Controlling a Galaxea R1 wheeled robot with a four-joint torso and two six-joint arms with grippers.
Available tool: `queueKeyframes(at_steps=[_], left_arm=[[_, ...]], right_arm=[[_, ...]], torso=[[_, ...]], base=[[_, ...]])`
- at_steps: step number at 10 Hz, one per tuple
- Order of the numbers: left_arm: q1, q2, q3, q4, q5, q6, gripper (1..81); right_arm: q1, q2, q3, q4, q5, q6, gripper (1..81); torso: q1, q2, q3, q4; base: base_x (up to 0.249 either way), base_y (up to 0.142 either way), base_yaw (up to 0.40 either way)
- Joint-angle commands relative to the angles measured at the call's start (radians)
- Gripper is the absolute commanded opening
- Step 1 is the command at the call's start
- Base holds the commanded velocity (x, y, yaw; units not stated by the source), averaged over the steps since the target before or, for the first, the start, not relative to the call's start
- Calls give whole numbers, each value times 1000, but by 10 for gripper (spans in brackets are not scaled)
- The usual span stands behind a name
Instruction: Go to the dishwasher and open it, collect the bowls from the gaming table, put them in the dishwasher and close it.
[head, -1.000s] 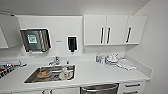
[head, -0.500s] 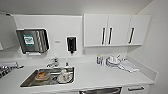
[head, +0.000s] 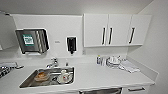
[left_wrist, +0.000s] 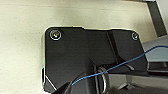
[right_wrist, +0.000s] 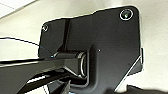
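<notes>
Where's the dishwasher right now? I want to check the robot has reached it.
In the head view, the dishwasher shows as a steel strip at the bottom edge, right of centre, under the white counter and just right of the sink.

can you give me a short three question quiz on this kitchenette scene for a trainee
1. True or false: the sink has dishes in it.
2. What hangs on the wall between the paper towel dispenser and the wall cabinets? A) a clock B) a dark soap dispenser C) a mirror
3. Fill in: the stack of plates stands on the counter to the ____ of the sink, seen from the head view.

Key: 1 true; 2 B, the soap dispenser; 3 right.
</notes>
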Motion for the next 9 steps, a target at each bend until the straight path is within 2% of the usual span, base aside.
queueKeyframes(at_steps=[1,3,8,9], left_arm=[[-48,-32,26,0,29,-3,811],[-35,-139,153,-1,-14,-3,811],[-35,-391,448,8,-26,-4,811],[-35,-424,484,8,-57,-4,811]], right_arm=[[60,-52,59,7,-55,-1,811],[58,-141,193,9,-55,1,811],[86,-355,486,9,-62,12,811],[95,-399,551,9,-65,12,811]], torso=[[0,0,0,0],[0,0,0,0],[0,0,0,0],[64,-100,-63,0]], base=[[0,0,0],[0,0,0],[0,0,0],[0,0,0]])
